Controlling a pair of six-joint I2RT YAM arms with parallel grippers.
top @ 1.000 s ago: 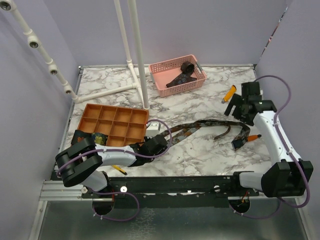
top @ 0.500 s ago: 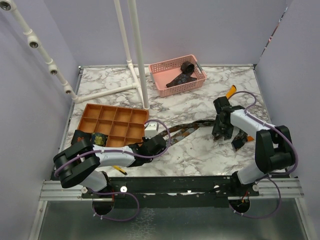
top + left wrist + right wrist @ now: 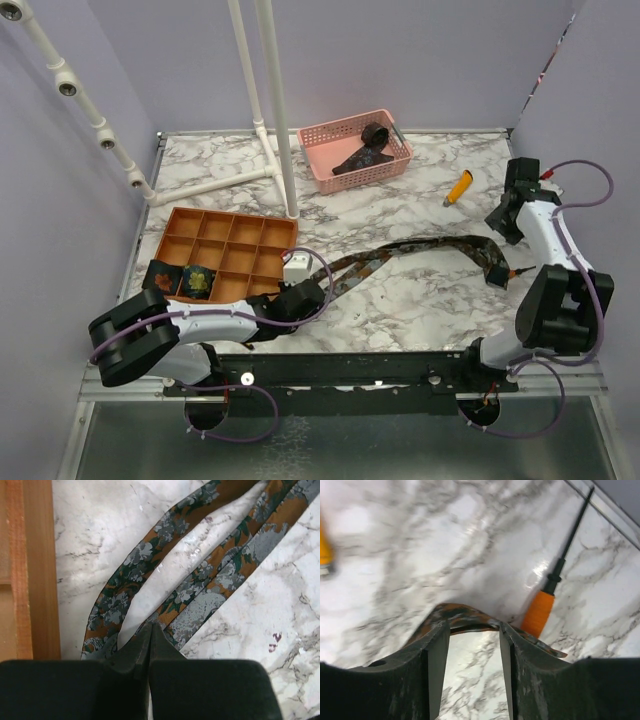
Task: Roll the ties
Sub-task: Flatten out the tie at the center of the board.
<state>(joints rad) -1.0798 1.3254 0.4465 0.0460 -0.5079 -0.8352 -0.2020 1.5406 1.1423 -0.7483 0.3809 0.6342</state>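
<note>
We see a floral tie point(image 3: 430, 244) lying stretched across the marble bench point(image 3: 380, 205). The left pincer point(image 3: 150, 628) is clenched on its folded end beside the orange tray point(image 3: 225, 240). The right pincer point(image 3: 472, 625) hovers released over the other end.

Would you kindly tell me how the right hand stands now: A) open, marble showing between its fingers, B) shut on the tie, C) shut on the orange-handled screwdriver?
A: the right hand has its fingers apart with bare marble between them, while the tie and the orange-handled screwdriver lie beyond it.
</note>
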